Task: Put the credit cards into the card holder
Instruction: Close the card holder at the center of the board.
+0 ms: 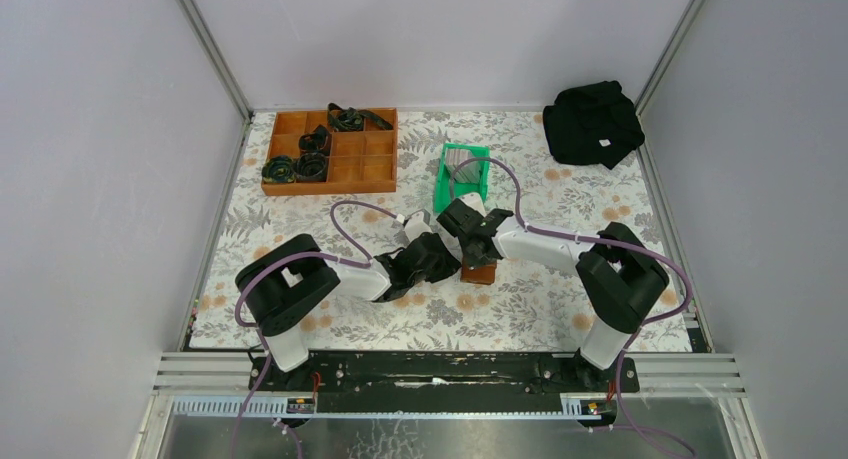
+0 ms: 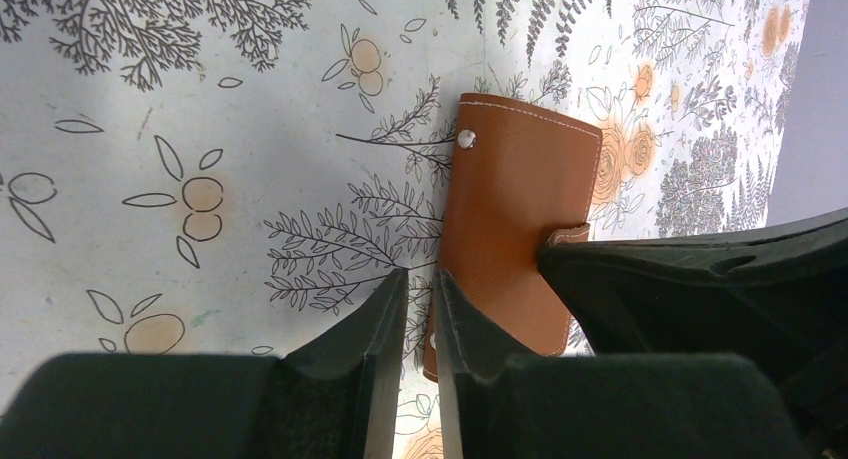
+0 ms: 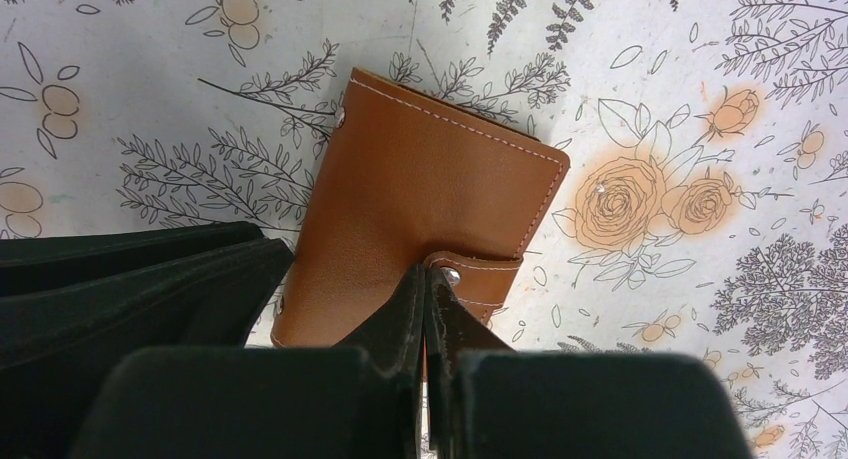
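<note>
Near the middle of the floral-patterned surface (image 1: 540, 309), a little toward the near edge, a small brown leather folding card holder (image 3: 420, 179) lies closed and flat. The left pincer (image 2: 420, 279) hangs at its edge, fingers slightly spread, the surface's pattern and the card holder's brown edge showing in the gap. The right pincer (image 3: 428, 279) is pressed together, its tips on the card holder beside the snap tab (image 3: 480, 274). Farther back, grey credit cards (image 1: 466, 159) stand in a small green plastic bin (image 1: 445, 184). Toward the far left corner sits a brown wooden compartment tray (image 1: 372, 184), and a crumpled black cloth (image 1: 592, 122) lies at the far right corner.
</note>
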`<move>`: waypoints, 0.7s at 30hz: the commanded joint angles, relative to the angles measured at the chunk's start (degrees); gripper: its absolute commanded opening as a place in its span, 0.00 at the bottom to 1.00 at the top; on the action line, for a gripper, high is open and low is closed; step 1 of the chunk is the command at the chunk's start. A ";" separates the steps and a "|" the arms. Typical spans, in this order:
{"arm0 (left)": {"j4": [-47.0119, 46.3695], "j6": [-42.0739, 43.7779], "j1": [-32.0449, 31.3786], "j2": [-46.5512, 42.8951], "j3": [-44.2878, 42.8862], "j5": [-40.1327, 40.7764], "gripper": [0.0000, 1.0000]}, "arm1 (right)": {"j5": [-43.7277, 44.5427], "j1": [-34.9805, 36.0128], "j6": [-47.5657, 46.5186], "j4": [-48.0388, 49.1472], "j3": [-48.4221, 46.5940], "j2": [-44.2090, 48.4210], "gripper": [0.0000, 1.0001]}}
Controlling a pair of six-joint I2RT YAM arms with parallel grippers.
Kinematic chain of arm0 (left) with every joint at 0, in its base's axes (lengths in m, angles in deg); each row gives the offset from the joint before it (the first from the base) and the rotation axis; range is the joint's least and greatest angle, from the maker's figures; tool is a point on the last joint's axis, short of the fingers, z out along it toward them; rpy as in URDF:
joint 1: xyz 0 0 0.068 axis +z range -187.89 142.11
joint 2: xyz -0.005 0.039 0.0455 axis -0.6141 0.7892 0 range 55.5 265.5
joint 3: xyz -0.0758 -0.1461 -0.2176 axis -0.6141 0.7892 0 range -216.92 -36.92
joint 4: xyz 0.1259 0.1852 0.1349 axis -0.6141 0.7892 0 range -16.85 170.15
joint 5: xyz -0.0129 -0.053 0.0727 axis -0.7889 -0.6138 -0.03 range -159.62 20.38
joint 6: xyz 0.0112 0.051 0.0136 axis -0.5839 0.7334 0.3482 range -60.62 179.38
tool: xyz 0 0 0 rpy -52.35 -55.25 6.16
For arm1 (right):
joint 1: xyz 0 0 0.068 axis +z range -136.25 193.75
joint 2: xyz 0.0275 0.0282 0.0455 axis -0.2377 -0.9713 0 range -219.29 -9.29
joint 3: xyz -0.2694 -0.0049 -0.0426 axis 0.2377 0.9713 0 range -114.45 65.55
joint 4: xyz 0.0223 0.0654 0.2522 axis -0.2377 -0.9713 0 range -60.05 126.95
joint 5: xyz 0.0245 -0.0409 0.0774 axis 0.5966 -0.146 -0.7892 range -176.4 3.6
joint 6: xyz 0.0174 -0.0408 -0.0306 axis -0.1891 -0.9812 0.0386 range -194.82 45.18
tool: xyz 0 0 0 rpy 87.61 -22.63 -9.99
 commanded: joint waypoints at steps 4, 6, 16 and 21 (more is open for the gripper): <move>10.78 2.09 -0.94 3.72 2.76 -2.04 0.24 | -1.24 -1.13 1.50 4.18 2.61 0.54 0.00; 11.13 2.09 -1.04 3.72 2.62 -1.90 0.24 | -2.14 -1.98 1.68 4.98 3.53 0.95 0.00; 14.80 2.52 -1.38 4.06 0.53 -1.35 0.23 | -8.03 -7.15 2.58 9.93 9.37 2.95 0.00; 17.06 2.70 -1.65 4.35 -0.69 -0.94 0.22 | -11.51 -9.67 3.14 12.92 12.91 2.96 0.00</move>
